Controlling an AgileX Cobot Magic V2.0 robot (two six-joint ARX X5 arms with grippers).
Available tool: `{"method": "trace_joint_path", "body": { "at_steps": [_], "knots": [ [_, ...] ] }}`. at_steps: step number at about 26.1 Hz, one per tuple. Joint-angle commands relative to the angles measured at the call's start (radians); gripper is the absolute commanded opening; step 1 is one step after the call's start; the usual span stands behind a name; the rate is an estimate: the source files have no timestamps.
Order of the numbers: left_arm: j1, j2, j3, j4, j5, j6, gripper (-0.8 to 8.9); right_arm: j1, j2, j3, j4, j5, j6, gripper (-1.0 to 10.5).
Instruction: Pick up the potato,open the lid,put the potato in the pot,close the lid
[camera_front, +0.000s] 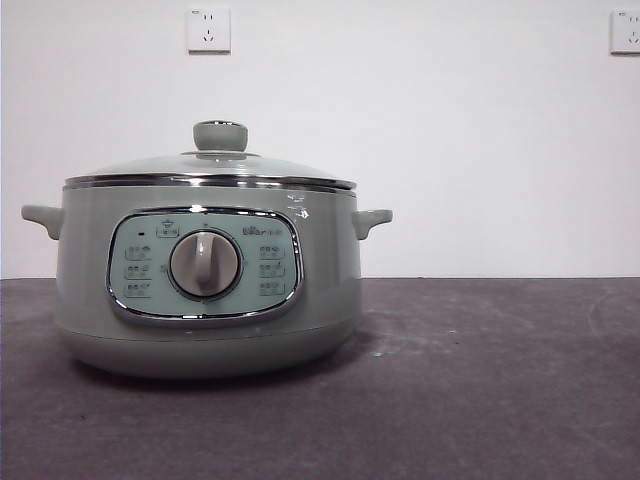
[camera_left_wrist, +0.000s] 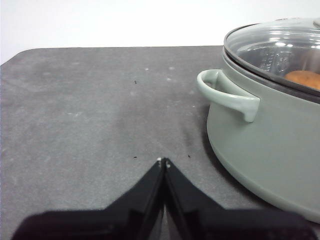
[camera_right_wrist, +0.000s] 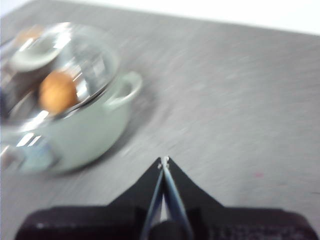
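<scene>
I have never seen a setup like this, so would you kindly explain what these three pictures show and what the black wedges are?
This is a two-armed robot at a dark table. One picture comes from a low camera looking level across the table; the other two come from cameras on each arm's wrist. The black wedges are the grippers: the left gripper and the right gripper, both shut and holding nothing, above bare table on either side of the pot. The pot is a green cooker with its glass lid on. Through the lid, the wrist views show the potato inside. The right wrist picture is blurred.
</scene>
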Motion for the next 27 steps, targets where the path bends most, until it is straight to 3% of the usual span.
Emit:
{"method": "trace_joint_path", "body": {
  "at_steps": [1,3,6,10,18,27],
  "knots": [
    [0.003,-0.003,-0.015,0.003,-0.003,-0.006,-0.03,-0.111,-0.035,-0.064,0.06,-0.002,-0.026,0.0],
    [0.003,-0.003,-0.015,0.003,-0.004,-0.006,-0.03,-0.23,-0.093,-0.158,0.167,-0.027,-0.027,0.0],
    [0.003,-0.003,-0.015,0.003,-0.003,-0.006,-0.03,-0.411,-0.217,-0.336,0.325,-0.207,-0.027,0.0],
    [0.003,-0.003,-0.015,0.003,-0.004,-0.006,-0.03,-0.551,-0.369,-0.52,0.383,-0.327,-0.031,0.0],
    [0.003,-0.003,-0.015,0.003,-0.005,-0.006,-0.03,-0.62,-0.535,-0.685,0.393,-0.368,-0.031,0.0],
    [0.003,-0.003,-0.015,0.003,-0.005,-0.006,-0.03,-0.621,-0.533,-0.745,0.436,-0.369,-0.024,0.0]
  ]
}}
